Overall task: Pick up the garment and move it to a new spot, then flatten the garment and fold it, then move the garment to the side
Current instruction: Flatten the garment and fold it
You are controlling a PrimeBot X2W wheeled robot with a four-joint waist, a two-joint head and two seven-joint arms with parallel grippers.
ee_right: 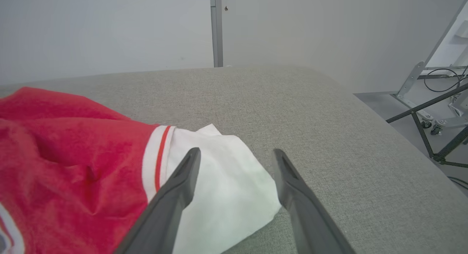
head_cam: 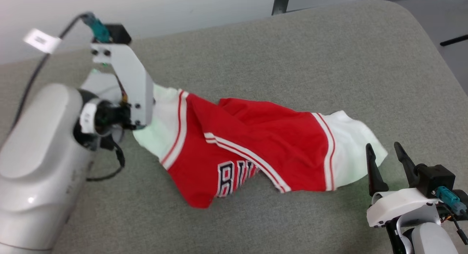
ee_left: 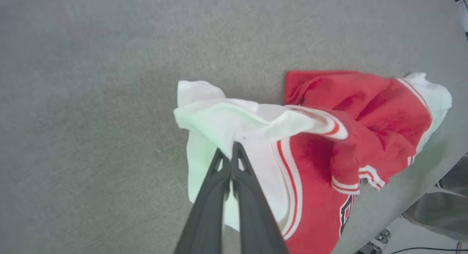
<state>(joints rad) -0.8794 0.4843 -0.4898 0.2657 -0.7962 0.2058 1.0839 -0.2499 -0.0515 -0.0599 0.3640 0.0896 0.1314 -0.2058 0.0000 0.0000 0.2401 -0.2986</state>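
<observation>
A: As the garment (head_cam: 256, 144) lies rumpled across the middle of the grey pad (head_cam: 292, 45), your left gripper (ee_left: 230, 149) has its fingers pressed together on the white sleeve at its left end. That sleeve stands lifted off the pad.

B: And my right?

A: Your right gripper (head_cam: 383, 151) sits low at the other white sleeve, fingers spread wide and holding nothing. Whether they touch the cloth, I can't tell. Part of the black-and-white print shows on the red front, by the near edge.
</observation>
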